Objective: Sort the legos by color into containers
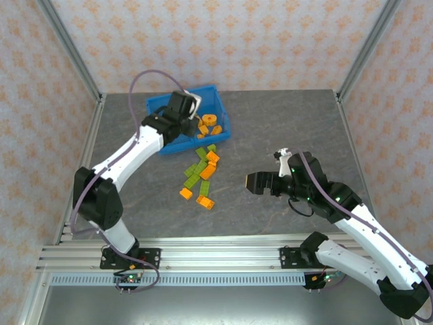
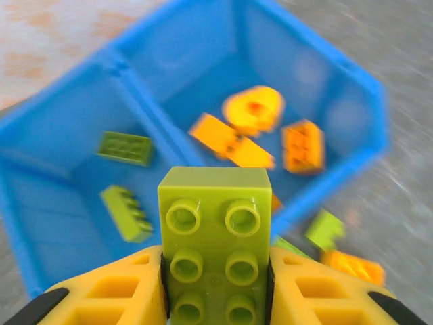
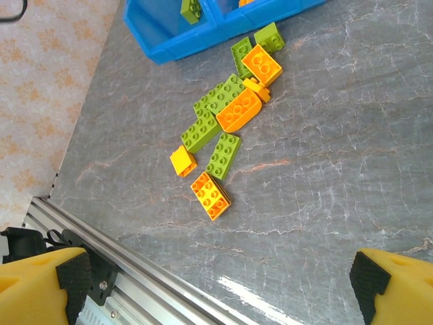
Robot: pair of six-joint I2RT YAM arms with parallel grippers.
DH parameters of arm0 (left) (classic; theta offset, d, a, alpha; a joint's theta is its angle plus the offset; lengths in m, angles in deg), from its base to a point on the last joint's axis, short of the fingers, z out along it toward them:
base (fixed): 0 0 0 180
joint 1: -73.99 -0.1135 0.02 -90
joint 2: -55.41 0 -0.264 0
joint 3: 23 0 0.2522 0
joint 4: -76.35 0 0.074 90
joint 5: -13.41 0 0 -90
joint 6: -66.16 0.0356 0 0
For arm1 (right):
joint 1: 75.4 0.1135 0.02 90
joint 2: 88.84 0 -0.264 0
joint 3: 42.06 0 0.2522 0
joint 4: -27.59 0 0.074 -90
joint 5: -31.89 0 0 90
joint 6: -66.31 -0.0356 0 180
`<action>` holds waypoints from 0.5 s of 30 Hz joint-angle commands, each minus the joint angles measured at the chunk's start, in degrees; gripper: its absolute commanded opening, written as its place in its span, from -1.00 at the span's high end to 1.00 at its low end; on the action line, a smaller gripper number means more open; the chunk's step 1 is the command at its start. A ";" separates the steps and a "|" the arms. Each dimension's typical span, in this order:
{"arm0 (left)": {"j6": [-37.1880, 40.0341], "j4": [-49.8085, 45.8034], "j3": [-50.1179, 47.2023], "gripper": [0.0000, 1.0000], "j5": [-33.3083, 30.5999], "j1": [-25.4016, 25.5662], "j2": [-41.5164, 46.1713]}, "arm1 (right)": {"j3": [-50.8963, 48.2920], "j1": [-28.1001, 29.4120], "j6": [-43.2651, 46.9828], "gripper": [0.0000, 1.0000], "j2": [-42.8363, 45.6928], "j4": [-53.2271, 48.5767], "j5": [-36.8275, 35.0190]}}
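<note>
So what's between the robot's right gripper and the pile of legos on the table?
Nothing, just bare grey table between the open right gripper and the loose legos. The top external view shows that stretch empty.

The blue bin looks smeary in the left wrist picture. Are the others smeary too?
Left wrist view: bin smeared like motion blur, near green brick sharp; right wrist view: crisp, with white glare on the table; top view: sharp, evenly lit.
</note>
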 commanded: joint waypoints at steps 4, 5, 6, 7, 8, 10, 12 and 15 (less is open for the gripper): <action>-15.71 -2.93 5.24 0.28 -7.44 -5.37 -8.17 | -1.05 -0.25 -1.22 -0.99 1.19 1.04 -0.41; -16.89 -2.22 5.18 0.28 -6.74 -6.16 -9.09 | -1.14 -0.26 -1.29 -0.99 1.51 0.84 -0.61; -17.60 -1.86 5.53 0.28 -6.01 -6.70 -9.94 | -1.14 -0.22 -1.46 -0.99 1.90 0.69 -0.74; -18.20 -1.96 6.29 0.27 -5.32 -7.16 -11.16 | -1.22 -0.26 -1.49 -0.99 2.24 0.49 -1.03; -18.39 -2.38 7.30 0.26 -5.22 -7.39 -12.95 | -1.20 -0.22 -1.58 -0.99 2.51 0.44 -1.46; -18.80 -2.94 8.70 0.23 -5.40 -7.57 -14.98 | -1.16 -0.25 -1.61 -0.99 2.73 0.32 -1.69; -19.48 -2.80 9.04 0.18 -5.16 -7.97 -15.90 | -1.10 -0.26 -1.77 -0.99 2.64 0.47 -1.55; -20.89 -1.54 7.90 0.15 -3.88 -8.63 -15.76 | -1.08 -0.20 -1.93 -0.99 2.58 0.66 -1.68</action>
